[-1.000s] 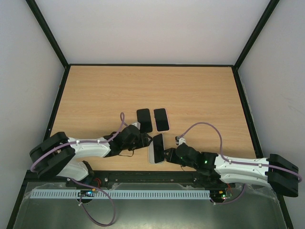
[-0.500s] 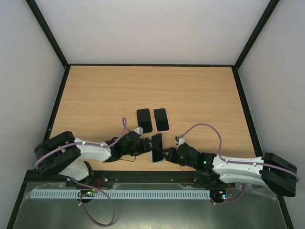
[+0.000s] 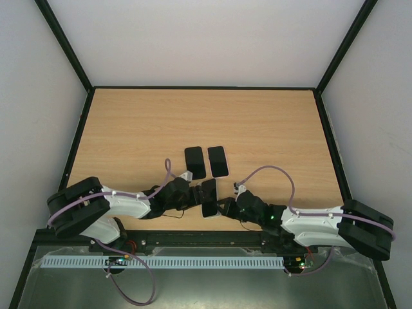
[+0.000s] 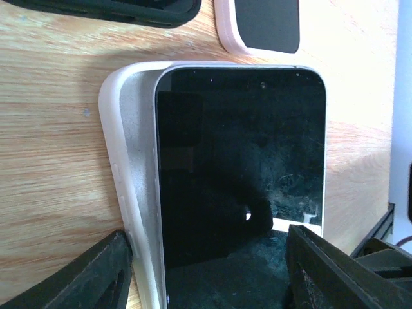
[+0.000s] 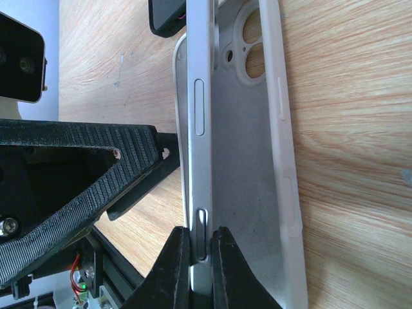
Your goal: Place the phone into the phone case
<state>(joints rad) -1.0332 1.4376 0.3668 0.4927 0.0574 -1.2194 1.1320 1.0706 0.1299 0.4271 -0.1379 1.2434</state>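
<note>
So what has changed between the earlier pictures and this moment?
The left end effector moved right to the phone and the white case; its open fingers now flank their near end. The right end effector, shut on the phone's edge, shifted slightly left, bringing the phone further over the case. The black phone and the pink-edged phone behind stayed put.
</note>
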